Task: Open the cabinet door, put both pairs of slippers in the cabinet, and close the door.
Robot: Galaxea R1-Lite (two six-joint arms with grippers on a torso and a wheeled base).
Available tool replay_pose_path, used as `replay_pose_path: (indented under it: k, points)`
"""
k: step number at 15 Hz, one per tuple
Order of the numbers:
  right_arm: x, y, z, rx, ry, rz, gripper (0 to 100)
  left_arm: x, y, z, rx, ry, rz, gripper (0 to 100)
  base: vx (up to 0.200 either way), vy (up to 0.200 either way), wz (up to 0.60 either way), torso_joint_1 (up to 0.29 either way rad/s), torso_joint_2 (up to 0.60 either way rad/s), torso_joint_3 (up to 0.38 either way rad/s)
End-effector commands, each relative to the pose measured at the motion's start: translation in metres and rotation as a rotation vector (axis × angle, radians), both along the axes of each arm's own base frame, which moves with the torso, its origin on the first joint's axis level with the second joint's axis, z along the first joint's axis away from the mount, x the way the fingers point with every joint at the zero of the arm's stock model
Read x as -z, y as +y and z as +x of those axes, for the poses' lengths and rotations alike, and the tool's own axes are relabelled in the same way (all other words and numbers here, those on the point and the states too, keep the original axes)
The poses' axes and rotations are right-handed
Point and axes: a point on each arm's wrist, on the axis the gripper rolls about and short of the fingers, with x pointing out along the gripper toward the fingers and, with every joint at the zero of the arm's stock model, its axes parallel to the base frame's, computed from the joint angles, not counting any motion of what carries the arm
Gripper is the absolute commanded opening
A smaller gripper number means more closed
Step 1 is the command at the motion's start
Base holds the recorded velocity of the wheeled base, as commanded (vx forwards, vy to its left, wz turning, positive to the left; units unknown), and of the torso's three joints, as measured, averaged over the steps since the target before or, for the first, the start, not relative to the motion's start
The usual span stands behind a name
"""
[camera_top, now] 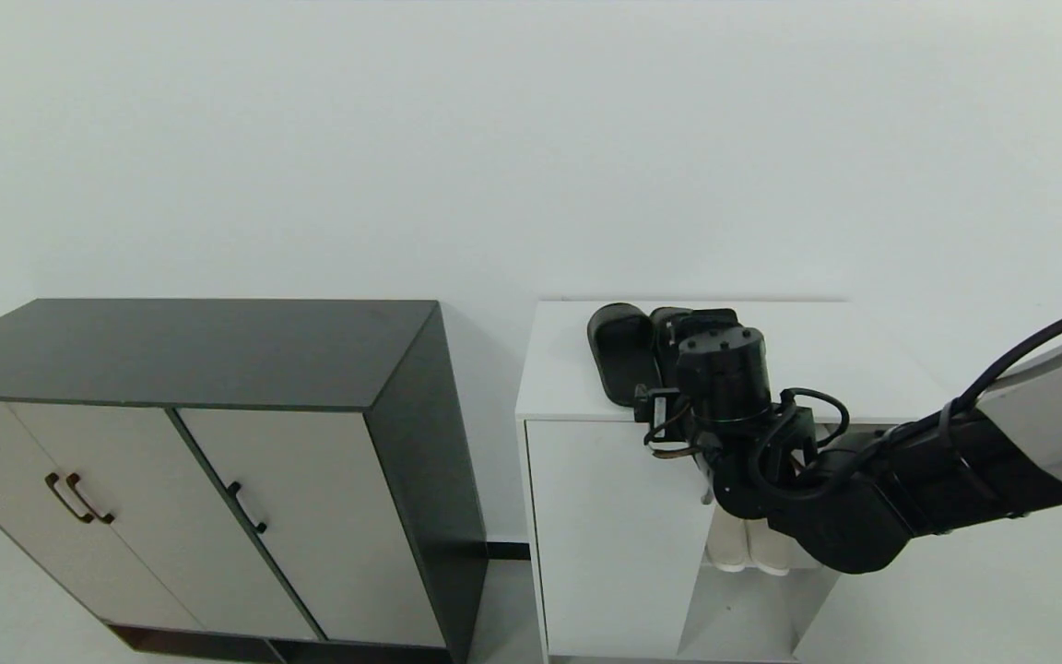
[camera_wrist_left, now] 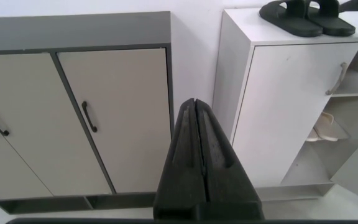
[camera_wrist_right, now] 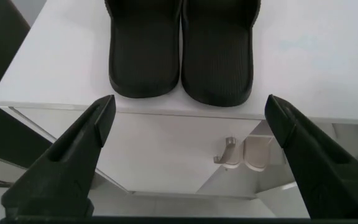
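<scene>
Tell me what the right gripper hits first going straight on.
Likely the black slippers on the white cabinet: the right gripper, jaws open, points at their near ends. It might meet the cabinet's top edge first; depth is unclear.

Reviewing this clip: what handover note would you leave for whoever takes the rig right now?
Left claw: shut, empty, held back from the work.
Right claw: open, poised at the pair of black ribbed slide slippers on top of the white boxy cabinet.
Done: cabinet door open; pair of white slippers inside on a lower shelf.
To do: grasp the black pair, shelve it, close the door.
</scene>
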Motion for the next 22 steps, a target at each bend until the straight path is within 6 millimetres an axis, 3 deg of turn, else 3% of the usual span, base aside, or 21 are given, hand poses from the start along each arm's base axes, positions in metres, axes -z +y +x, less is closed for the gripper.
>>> replay_pose_path:
  k: [1,9,13,22]
  points:
    - [0.007,0.000,0.001,0.004,0.013,-0.010,100,0.000,0.000,0.000,-0.001,0.000,0.000,0,0.200,0.000,0.00,0.007,0.01,0.002]
    - [0.028,-0.003,0.011,0.007,0.033,-0.012,100,0.000,0.000,0.000,0.001,0.000,0.002,0,0.200,0.000,0.00,0.005,0.00,0.002]
    - [0.044,-0.005,0.029,0.009,-0.005,0.016,100,0.000,0.000,0.000,-0.001,0.000,0.002,0,0.000,0.000,0.00,0.000,0.00,0.000]
    - [0.047,-0.001,0.067,0.044,-0.057,0.025,100,0.000,0.000,0.000,-0.001,0.000,0.000,0,0.000,0.000,0.00,0.000,0.00,0.000]
